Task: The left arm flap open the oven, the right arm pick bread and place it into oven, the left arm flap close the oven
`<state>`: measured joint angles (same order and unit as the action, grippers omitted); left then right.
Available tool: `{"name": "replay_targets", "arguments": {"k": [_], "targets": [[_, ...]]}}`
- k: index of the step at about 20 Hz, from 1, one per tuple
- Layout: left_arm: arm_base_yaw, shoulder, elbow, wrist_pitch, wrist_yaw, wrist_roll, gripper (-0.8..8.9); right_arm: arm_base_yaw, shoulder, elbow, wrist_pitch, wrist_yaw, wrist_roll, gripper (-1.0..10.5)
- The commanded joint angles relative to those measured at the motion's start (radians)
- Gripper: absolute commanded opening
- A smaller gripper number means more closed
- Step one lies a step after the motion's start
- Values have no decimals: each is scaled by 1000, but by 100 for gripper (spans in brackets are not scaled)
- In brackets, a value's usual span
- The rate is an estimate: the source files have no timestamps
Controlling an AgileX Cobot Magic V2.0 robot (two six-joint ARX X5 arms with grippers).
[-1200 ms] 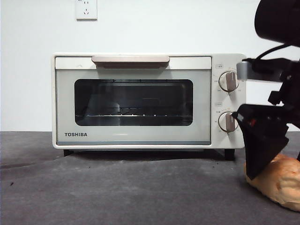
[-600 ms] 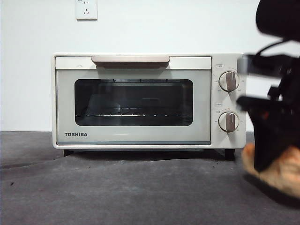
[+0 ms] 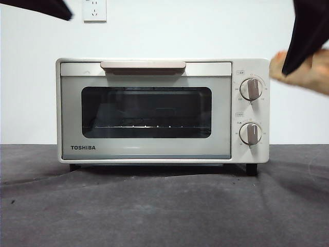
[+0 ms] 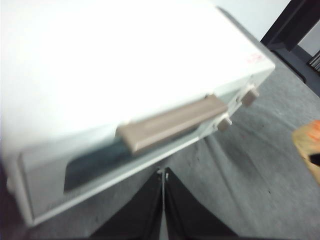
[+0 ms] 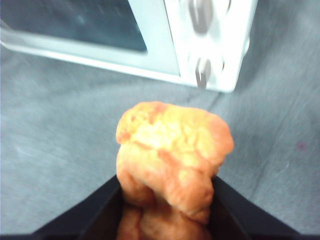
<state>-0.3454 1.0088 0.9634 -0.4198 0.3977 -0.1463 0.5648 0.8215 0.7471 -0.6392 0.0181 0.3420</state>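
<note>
The cream-white TOSHIBA oven (image 3: 154, 110) stands on the dark table with its door closed; its beige bar handle (image 3: 143, 65) is at the top. My right gripper (image 5: 167, 200) is shut on the lumpy golden-orange bread (image 5: 172, 157) and holds it in the air at the upper right of the front view (image 3: 303, 72), level with the oven's top knob. My left gripper (image 4: 162, 180) hovers above and in front of the oven, jaws together, close to the handle (image 4: 172, 122). It shows as a black tip at the top left of the front view (image 3: 43, 7).
Two grey knobs (image 3: 251, 89) are on the oven's right panel. A white wall with a socket (image 3: 94, 10) is behind. The grey cloth-covered table (image 3: 154, 211) stretches in front of the oven.
My right gripper has closed on the bread and lifted it from the table at the right up to the height of the oven's top. The left arm's tip has come into view at the top left.
</note>
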Motion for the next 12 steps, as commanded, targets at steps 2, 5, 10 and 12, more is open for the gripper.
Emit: {"name": "replay_targets", "arguments": {"k": [2,5,10,12], "targets": [[-57,124,77,60,-41,4,16,9,-39,47,-21,-3,5,199],[-103,223,123,83,-103,34,16,9,-69,69,-27,-3,5,199],[-152,326,140,166,-155,37,16,9,-93,70,-47,-3,5,199],[-166,352,140,181,-171,56,16,9,-94,70,-53,-3,3,199]]}}
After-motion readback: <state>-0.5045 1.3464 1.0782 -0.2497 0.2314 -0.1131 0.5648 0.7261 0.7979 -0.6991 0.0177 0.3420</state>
